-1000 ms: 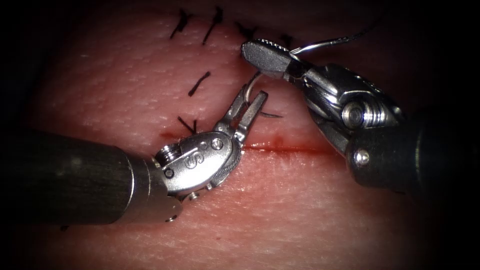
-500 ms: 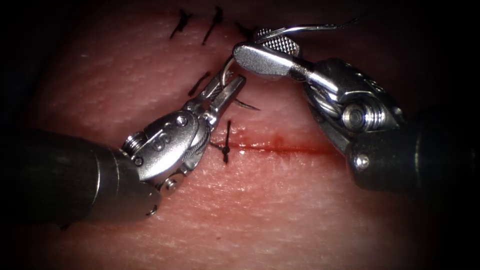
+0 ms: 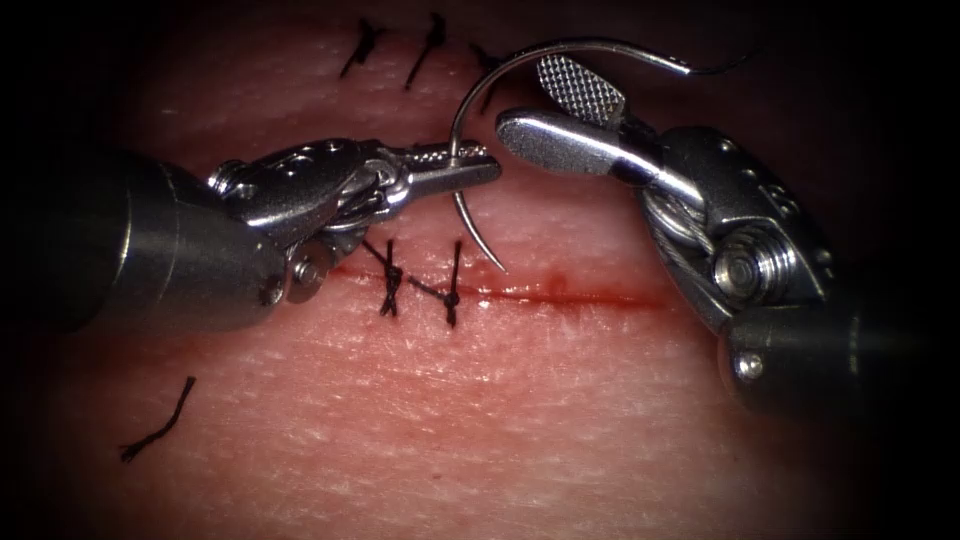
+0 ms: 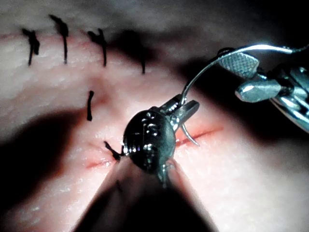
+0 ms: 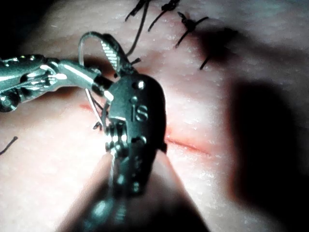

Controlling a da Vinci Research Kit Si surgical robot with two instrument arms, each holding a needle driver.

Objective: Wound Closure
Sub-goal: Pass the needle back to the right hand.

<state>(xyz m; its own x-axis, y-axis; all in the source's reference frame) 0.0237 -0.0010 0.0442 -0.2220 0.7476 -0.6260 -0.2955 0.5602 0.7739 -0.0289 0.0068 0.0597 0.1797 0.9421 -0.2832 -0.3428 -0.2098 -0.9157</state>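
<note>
Pink tissue point(image 3: 560, 400) below; my left tool point(image 3: 470, 165) clenches the needle point(image 3: 455, 150) mid-curve, point free above the cut point(image 3: 570, 296). Right tool point(image 3: 565, 110) gapes, empty. Stiff, slick steel: I'd grip its body, not the tip

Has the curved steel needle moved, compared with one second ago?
Yes. The curved steel needle has passed from the right hand, now open, to the left hand, and hangs free above the red cut.
</note>
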